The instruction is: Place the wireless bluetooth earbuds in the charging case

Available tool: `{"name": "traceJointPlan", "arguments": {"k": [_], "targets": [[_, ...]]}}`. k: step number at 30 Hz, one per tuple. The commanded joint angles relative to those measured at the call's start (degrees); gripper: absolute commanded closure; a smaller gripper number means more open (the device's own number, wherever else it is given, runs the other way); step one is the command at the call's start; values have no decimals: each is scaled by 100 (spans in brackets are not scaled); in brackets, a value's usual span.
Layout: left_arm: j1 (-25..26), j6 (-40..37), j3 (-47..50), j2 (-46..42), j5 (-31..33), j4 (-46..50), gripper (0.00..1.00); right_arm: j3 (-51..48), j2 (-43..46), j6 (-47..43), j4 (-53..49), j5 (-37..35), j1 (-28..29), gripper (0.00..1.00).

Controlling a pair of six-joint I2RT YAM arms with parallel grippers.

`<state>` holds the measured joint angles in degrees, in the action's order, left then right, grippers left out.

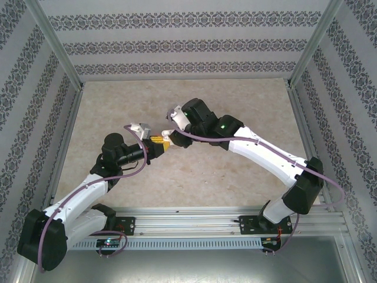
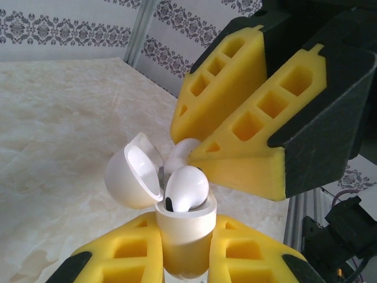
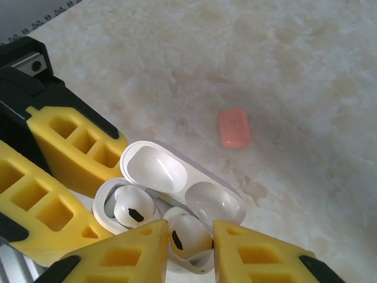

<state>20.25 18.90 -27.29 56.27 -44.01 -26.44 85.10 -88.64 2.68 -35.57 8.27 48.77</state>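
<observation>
Left gripper (image 2: 185, 227) clamped on white charging case (image 2: 181, 239), lid flipped open. Right gripper (image 3: 188, 233) pinching white earbud (image 3: 187, 240) at case mouth. Second white earbud (image 3: 132, 206) seated in case. Coral-red rounded piece (image 3: 234, 128) lies on table (image 3: 294, 71), well apart.

Open case (image 2: 182, 231) in left jaws, earbud (image 2: 187, 188) seated; second earbud (image 2: 181, 154) in right jaws.

We see white charging case (image 2: 182, 233) upright, mid-air, lid (image 2: 138, 177) hinged fully open. One white earbud (image 3: 132, 206) sits in its well; 2nd earbud (image 3: 188, 236) tilted, approx. half-in adjacent well.
</observation>
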Motion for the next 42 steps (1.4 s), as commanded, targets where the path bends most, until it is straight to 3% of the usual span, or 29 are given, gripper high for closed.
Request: {"name": "traceJointPlan", "arguments": {"k": [1,21,35,42], "targets": [[23,164,-67,-38,-60,-969,100,-167,111,157,-205,826,-20,73],[24,325,39,74,-363,-1574,100,-345,538,1073,274,2012,-539,60],[24,358,42,51,-460,-1619,100,-291,1077,1575,472,1769,-665,47],[28,462,-22,94,-716,-1812,100,-649,1443,2325,868,1838,-1236,47]]}}
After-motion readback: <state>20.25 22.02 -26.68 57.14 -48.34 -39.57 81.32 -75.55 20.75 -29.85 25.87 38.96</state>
